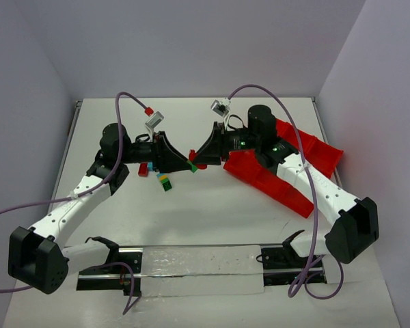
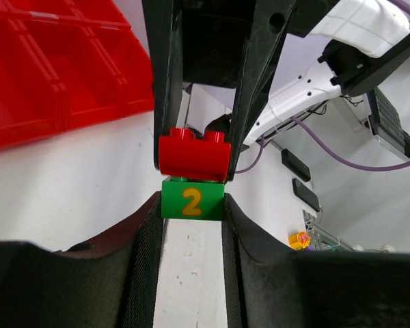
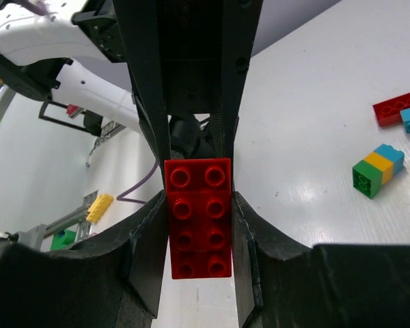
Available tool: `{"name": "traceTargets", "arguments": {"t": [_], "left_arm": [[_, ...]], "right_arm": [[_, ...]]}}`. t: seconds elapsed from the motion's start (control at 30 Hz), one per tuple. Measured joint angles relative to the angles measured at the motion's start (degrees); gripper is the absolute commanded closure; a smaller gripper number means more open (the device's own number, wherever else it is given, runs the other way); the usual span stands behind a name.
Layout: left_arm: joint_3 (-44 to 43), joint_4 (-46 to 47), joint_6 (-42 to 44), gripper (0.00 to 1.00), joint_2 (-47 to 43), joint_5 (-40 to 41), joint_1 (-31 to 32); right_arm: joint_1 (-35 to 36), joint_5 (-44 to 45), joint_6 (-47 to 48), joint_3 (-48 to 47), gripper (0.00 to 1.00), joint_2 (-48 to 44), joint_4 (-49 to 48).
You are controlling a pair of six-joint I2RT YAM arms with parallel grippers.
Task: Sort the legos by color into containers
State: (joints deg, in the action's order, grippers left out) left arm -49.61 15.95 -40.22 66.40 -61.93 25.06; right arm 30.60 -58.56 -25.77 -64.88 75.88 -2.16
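tray (image 1: 263, 179): red, divided, just behind the right gripper.
right gripper (image 3: 199, 225): clamped on red brick (image 3: 199, 219).
left gripper (image 2: 191, 212): clamped on green "2" brick (image 2: 192, 200), tip to tip with right gripper; bricks touching.
loose bricks (image 1: 165, 182): on table (image 1: 212, 212) beside left gripper.
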Motion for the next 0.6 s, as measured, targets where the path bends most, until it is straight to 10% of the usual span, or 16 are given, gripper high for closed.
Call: {"name": "traceTargets", "arguments": {"t": [0.4, 0.6], "left_arm": [[0.0, -6.9, 5.7, 1.0, -2.8, -0.2, -0.1], [-1.8, -12.6, 8.8, 1.0, -2.9, 4.2, -0.3]], "right_arm": [[-7.2, 8.3, 1.2, -1.3, 1.0, -2.3, 4.8], [-9.4, 30.7, 7.2, -6.7, 1.0, -2.3, 16.6]]}}
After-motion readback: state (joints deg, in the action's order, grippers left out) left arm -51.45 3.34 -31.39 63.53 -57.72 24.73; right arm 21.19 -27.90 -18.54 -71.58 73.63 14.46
